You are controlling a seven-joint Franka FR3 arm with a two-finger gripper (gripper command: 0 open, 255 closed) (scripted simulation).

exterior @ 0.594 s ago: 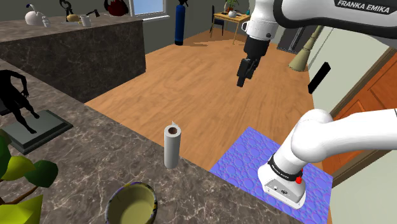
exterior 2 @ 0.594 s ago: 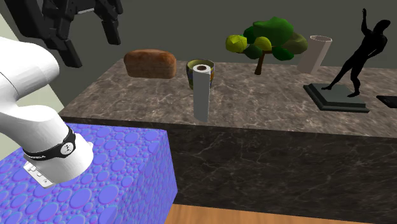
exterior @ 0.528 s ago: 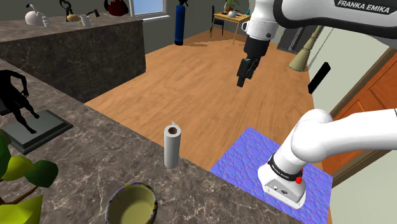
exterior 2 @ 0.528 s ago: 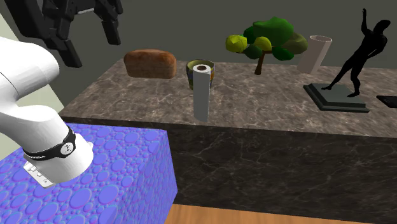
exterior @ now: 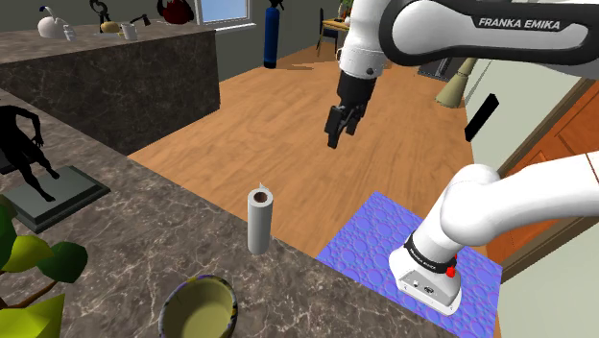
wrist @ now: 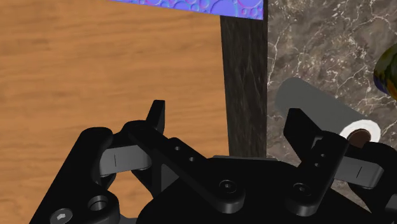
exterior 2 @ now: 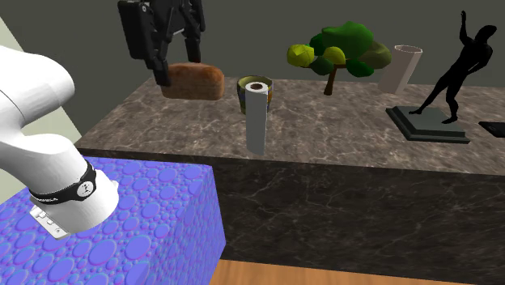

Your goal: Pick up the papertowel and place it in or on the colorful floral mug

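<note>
The paper towel roll (exterior: 259, 221) (exterior 2: 257, 117) is grey-white and stands upright near the edge of the dark marble counter (exterior: 144, 226). The colourful mug (exterior: 173, 300) (exterior 2: 242, 94), yellow-green inside, sits just behind the roll in the second exterior view. My gripper (exterior: 336, 130) (exterior 2: 179, 66) hangs open and empty in the air over the wooden floor, off the counter's edge and well above the roll. In the wrist view the gripper (wrist: 226, 114) points down, with the roll (wrist: 315, 105) lying beyond its one finger and a sliver of the mug (wrist: 389, 71) past that.
On the counter stand a brown bread loaf (exterior 2: 192, 81), a small green tree (exterior 2: 336, 47), a white cup (exterior 2: 401, 69) and a black figure statue (exterior 2: 449, 77) (exterior: 24, 144). The blue bubbled stand (exterior: 379, 240) adjoins the counter. A second counter (exterior: 115, 67) lies across the floor.
The gripper has swung toward the shoulder view's left and lower, nearer the counter; in the second exterior view it moved right, toward the loaf. The roll and mug have not moved.
</note>
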